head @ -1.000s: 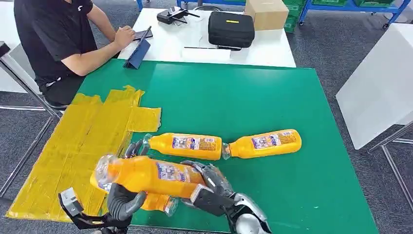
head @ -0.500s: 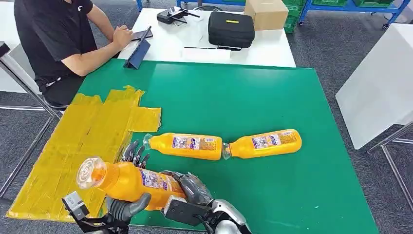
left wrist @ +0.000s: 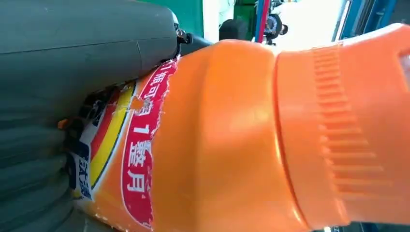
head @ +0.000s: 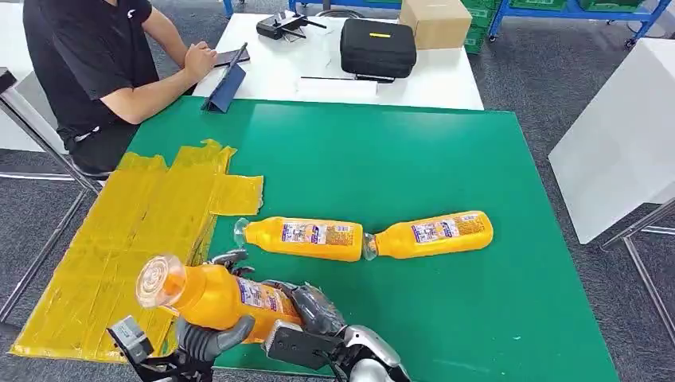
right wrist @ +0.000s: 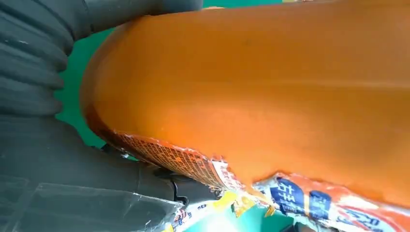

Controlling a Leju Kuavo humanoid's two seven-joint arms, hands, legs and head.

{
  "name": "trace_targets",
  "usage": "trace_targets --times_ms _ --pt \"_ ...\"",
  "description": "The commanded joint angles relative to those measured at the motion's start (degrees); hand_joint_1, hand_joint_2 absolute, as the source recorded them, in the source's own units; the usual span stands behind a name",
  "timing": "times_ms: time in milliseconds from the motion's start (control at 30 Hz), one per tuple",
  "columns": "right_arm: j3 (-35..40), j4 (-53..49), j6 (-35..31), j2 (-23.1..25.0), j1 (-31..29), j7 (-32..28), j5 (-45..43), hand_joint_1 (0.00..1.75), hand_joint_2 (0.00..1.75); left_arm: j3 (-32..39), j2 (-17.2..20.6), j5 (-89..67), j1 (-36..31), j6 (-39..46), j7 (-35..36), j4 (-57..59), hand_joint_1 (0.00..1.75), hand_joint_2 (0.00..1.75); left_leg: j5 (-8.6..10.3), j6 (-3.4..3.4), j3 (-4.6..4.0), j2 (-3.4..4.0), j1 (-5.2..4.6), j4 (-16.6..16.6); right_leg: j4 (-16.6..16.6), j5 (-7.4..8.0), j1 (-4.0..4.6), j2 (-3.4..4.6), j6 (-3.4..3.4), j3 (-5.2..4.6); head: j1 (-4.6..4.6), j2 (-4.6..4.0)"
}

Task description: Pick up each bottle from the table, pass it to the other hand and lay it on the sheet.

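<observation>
Bottle point(head: 215, 296) mid-handover above the bench's near-left corner; we have both the left hand point(head: 208, 336) and right hand point(head: 312, 312) wrapped around it. It has barely moved since half a second ago, yellow sheet point(head: 119, 239) next.

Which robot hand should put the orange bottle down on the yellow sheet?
Probably the left hand. It grips the lifted orange plastic bottle on the side nearest the yellow taped sheet. The right hand holds the bottle's other end, over the green table.

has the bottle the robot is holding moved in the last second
Yes. The held bottle has swung left and tipped, its cap end now over the yellow sheet, judged against the two lying bottles.
</observation>
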Motion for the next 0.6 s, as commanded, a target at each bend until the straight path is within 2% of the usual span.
trace_targets --times_ms 33,500,533,567,600 --pt "4.0 2.6 0.3 -1.3 -0.9 -0.4 0.4 1.75 1.75 -1.4 -0.1 -0.3 -2.5 0.1 0.2 1.2 1.75 1.75 0.0 -0.04 0.03 -0.07 0.06 0.0 -0.1 0.0 0.06 -0.09 -0.07 0.08 0.0 0.0" --pt "1.5 -1.2 -0.5 -2.7 -0.5 -0.1 0.1 1.75 1.75 0.0 0.4 -0.2 -2.5 -1.2 -1.4 -1.2 1.75 1.75 0.0 -0.03 -0.01 -0.1 0.05 0.0 0.0 -0.01 0.06 -0.12 -0.05 0.05 0.0 0.0" --pt "1.1 -1.7 -0.6 -2.9 -0.5 0.1 0.0 0.75 1.75 0.1 0.6 -1.4 -2.5 -0.2 -1.5 -2.1 1.75 1.75 0.0 -0.05 -0.02 -0.12 0.08 0.0 0.0 -0.01 0.09 -0.14 -0.08 0.06 0.0 0.0" --pt "0.5 -2.2 -0.8 -3.1 -0.5 0.4 0.0 0.0 1.75 0.1 0.9 -3.5 -2.4 1.4 -1.9 -3.6 1.75 1.75 0.01 -0.02 -0.03 -0.08 0.04 0.0 0.0 -0.01 0.05 -0.1 -0.04 0.01 0.0 0.0" --pt "0.0 -2.8 -1.0 -3.6 -0.6 1.3 0.4 0.0 1.75 0.0 1.4 -7.6 -2.3 4.4 -2.4 -6.2 1.75 1.75 0.0 -0.04 -0.04 -0.11 0.07 0.0 0.0 -0.01 0.07 -0.13 -0.06 0.03 -0.02 0.0"
